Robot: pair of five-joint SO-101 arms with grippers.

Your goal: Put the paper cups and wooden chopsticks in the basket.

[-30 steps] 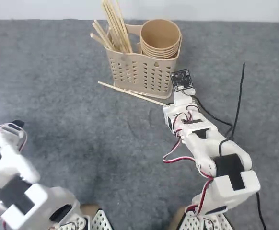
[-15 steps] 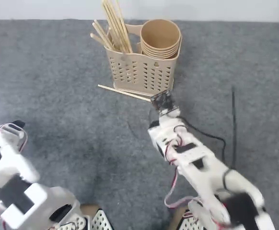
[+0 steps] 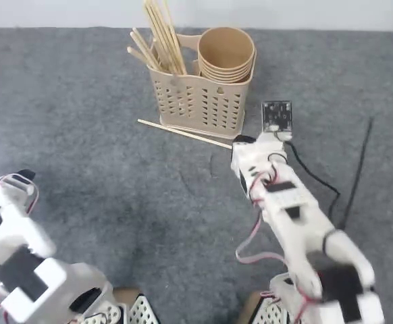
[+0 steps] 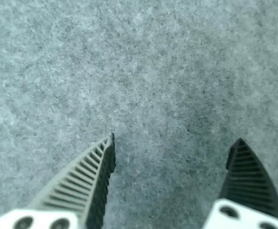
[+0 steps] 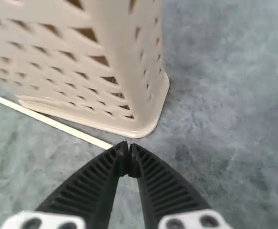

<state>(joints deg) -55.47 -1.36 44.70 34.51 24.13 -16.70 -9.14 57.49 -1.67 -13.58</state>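
The beige perforated basket (image 3: 196, 100) stands at the back of the grey carpet, holding a stack of paper cups (image 3: 226, 48) and several wooden chopsticks (image 3: 157, 35). One loose chopstick (image 3: 183, 133) lies flat on the carpet in front of the basket. My right gripper (image 3: 239, 142) is low beside the basket's front right corner. In the right wrist view the right gripper (image 5: 128, 149) is shut, its tips at the near end of the loose chopstick (image 5: 48, 121), below the basket (image 5: 81, 62). My left gripper (image 4: 176, 139) is open over bare carpet.
The left arm (image 3: 11, 226) sits at the near left edge, far from the basket. A black cable (image 3: 348, 182) trails on the carpet right of the right arm. Grey carpet (image 3: 102, 189) spreads between the two arms.
The right arm swung left along the basket's front, then back right to the chopstick's near end. The loose chopstick has barely shifted. The left arm is still.
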